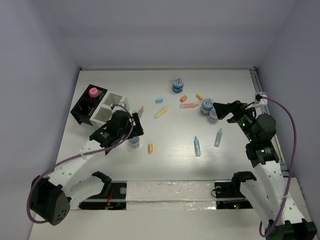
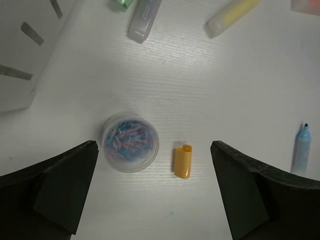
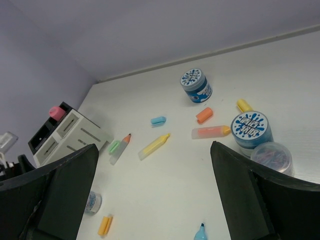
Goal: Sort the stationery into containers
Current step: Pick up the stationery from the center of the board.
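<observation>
Left gripper (image 2: 154,167) spread wide, empty, hovering over clear tub (image 2: 131,142) on desk (image 2: 200,75). Orange stick (image 2: 182,161) just beside tub, so centre on tub alone before closing. Right gripper (image 3: 154,167) released too.

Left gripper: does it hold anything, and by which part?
Nothing. The left gripper is open; the clear tub and orange cap rest free on the table below it.

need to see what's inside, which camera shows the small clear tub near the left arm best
The left wrist view: the clear tub sits straight below the camera, its colourful contents plain. In the top view the left arm partly hides it; the right wrist view shows it small and far off.
</observation>
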You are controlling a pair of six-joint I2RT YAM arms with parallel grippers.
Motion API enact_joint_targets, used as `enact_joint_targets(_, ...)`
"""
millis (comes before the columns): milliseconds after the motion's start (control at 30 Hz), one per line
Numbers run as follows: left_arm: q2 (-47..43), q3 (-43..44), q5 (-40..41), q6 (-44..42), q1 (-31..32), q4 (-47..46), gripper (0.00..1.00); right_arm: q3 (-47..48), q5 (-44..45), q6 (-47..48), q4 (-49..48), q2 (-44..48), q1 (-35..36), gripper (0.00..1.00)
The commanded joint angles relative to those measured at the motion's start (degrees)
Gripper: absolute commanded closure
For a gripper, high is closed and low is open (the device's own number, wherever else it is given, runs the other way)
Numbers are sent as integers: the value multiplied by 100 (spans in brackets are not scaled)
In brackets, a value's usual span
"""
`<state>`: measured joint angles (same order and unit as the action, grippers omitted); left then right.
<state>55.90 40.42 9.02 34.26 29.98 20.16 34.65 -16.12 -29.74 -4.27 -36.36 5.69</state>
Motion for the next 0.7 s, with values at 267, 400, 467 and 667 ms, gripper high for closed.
enact_joint_targets(267,799,-272,382,125,254,-47,11,103,-23,82,-91,94,37,0)
enact_joint_targets(400,1124,-290,487,63,307,-135,13,103,-14,91,-91,120,37,0)
enact_joint_targets(467,1230,-290,557,28,307,-214,22,103,-23,91,-82,103,37,0)
enact_joint_targets(667,1546,-342,496,-7,307,-329,30,121,-23,100,-56,120,37,0)
